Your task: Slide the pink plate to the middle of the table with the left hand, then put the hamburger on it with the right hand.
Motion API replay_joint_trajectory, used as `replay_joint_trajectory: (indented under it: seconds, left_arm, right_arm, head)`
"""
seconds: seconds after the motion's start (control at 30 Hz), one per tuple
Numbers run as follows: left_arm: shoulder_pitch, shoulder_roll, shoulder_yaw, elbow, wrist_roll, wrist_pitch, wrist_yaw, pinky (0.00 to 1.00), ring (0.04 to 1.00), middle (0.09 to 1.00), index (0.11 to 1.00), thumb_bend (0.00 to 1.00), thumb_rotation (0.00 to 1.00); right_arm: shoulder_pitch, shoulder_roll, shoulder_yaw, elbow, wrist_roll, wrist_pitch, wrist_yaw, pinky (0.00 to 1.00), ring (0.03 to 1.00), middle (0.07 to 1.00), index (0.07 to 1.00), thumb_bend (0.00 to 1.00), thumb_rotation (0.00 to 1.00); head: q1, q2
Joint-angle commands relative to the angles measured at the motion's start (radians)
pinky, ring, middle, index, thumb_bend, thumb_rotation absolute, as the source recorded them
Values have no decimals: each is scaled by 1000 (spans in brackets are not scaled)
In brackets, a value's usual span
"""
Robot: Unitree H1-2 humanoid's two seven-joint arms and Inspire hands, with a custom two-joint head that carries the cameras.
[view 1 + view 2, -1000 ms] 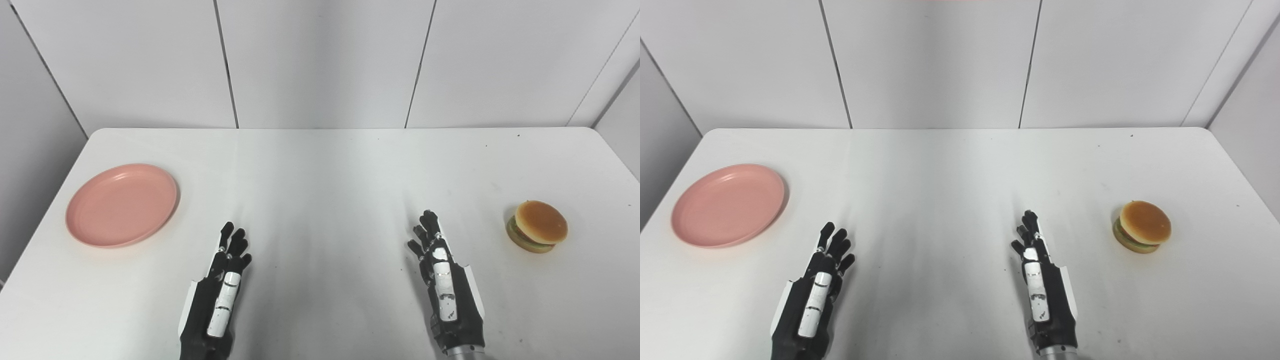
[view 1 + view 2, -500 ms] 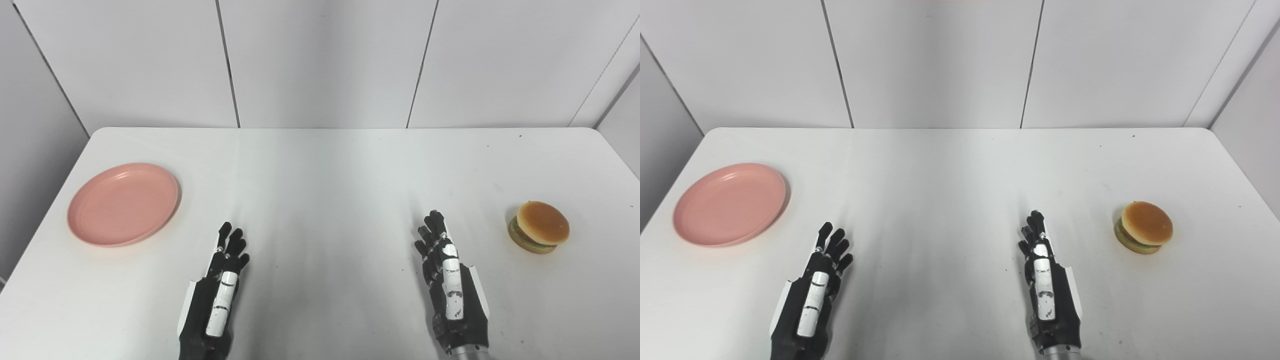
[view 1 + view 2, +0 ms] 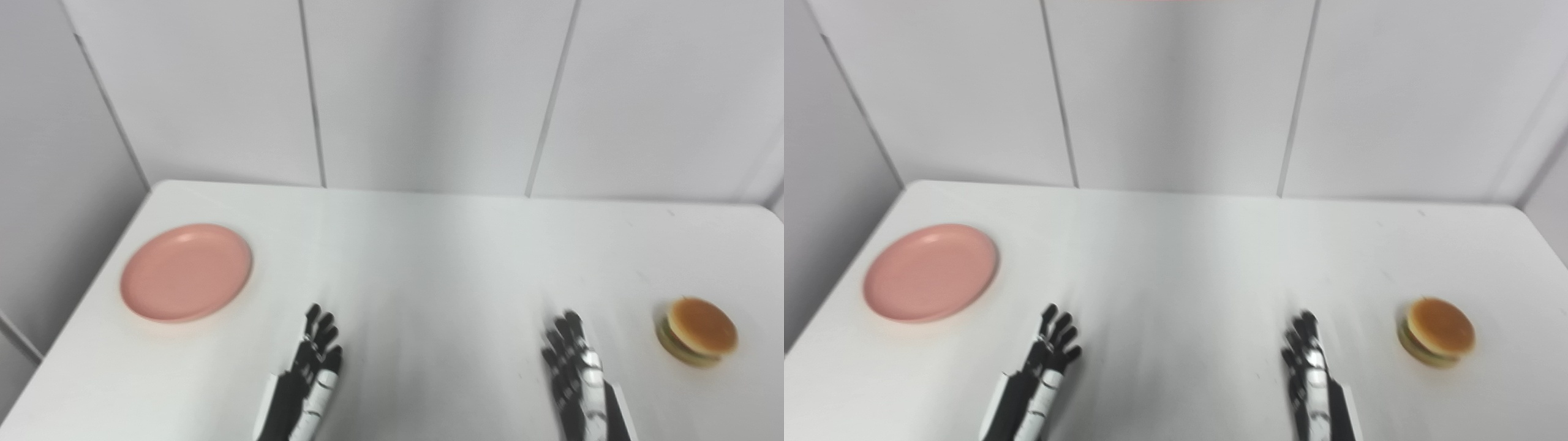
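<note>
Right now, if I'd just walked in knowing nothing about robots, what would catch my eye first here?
Probably the two spots of colour on the white table: a pink plate lying empty near the left edge, and a hamburger sitting alone far to the right. Next you would notice the black-and-white left hand and right hand at the near edge, fingers apart, holding nothing and touching neither.

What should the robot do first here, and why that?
Probably reach the left hand up and to the left toward the pink plate. The plate sits empty at the table's left side, not the middle, and neither hand touches anything. The hamburger waits near the right hand, so it likely comes later.
</note>
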Motion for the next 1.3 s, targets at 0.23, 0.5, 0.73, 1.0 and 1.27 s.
replay_joint_trajectory:
  seconds: [0.23,0.5,0.73,1.0,1.27]
  left_arm:
    - [-6,7,-14,79,12,-70,30,894,965,976,1000,596,708]
    - [-3,17,-14,78,13,-78,36,894,965,973,1000,608,715]
    - [-20,-6,41,109,23,-177,121,856,897,895,953,677,671]
    - [-70,27,81,-17,-47,-168,111,820,859,855,853,707,760]
    - [-245,123,186,-133,-121,-31,110,751,815,818,831,827,763]
  right_arm:
    - [65,-68,-24,51,21,1,35,1000,1000,1000,1000,573,1000]
    - [72,-60,-17,36,20,25,33,1000,1000,1000,1000,526,1000]
    - [61,-33,-1,34,-17,21,9,1000,1000,1000,1000,532,1000]
    - [74,-14,30,-9,-56,37,-12,961,983,1000,969,654,1000]
    - [87,-7,57,-45,-78,49,-36,918,965,989,957,693,1000]
  head:
    - [20,-51]
    - [0,-32]
    - [-71,8]
    - [-113,70]
    - [-128,100]
